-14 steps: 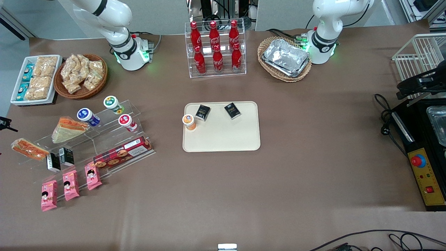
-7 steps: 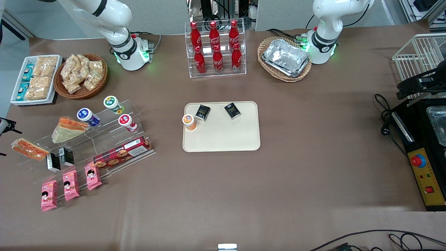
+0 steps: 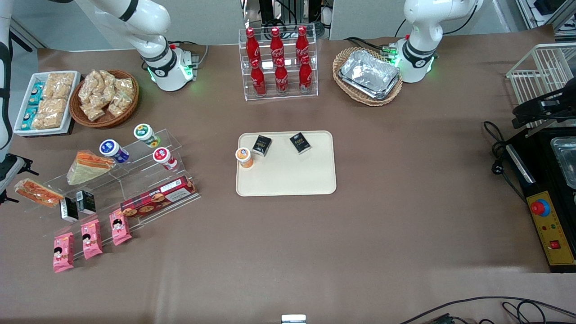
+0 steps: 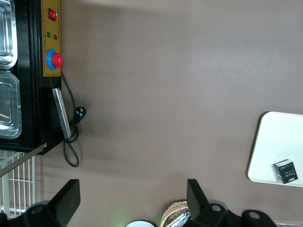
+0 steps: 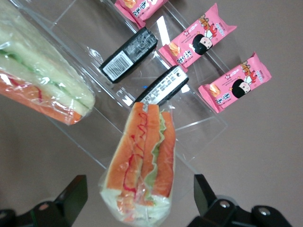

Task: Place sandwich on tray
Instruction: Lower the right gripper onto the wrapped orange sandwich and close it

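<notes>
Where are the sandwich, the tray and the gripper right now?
sandwich (image 5: 142, 161): right wrist view, orange-red filling side.
tray (image 3: 288, 175): front view, bare cream floor.
gripper (image 5: 142, 215): right wrist view, midway between its open fingers, above the sandwich.

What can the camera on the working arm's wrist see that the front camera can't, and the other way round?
Only the wrist view shows up close the gripper, open, hovering above the slim plastic-wrapped wedge sandwich, and its orange and green layers.

Only the front view shows the cream-beige rectangular tray, the red bottles and the foil trays.

Both show the gripper, the sandwich, the pink snack packets and the two small black boxes.
</notes>
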Tool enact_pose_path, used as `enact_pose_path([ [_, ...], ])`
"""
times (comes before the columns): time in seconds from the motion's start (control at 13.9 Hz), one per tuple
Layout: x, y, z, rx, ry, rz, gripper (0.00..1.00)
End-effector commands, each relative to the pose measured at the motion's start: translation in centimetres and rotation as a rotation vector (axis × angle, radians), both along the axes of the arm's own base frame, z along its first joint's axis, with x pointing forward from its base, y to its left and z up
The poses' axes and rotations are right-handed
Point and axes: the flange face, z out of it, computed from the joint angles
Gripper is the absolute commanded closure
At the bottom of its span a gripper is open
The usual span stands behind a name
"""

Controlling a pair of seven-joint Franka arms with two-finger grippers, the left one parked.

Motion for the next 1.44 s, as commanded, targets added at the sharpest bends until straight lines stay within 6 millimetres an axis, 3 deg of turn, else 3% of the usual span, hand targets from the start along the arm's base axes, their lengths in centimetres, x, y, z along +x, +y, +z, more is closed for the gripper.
enact_pose_path([
  [0.0,-0.5,-0.2,-1.1,0.005,-0.04,-0.001,0.0],
  [0.22,-0.6,-0.3,-2.6,0.012,-0.076,-0.02,0.0],
  [0.57,-0.3,-0.5,-3.5,0.025,-0.085,-0.024,0.0],
  [0.65,-0.2,-0.4,-3.5,0.033,-0.088,-0.03,0.06],
  [0.72,-0.1,-0.4,-3.4,0.034,-0.091,-0.031,0.24],
  [0.79,-0.1,-0.3,-3.4,0.033,-0.09,-0.035,0.52],
  [0.93,0.1,-0.4,-3.1,0.025,-0.092,-0.022,0.89],
  [1.0,0.2,-0.4,-3.1,0.021,-0.088,-0.013,1.0],
  [1.36,0.8,-0.8,-2.7,0.014,-0.092,-0.009,1.0],
])
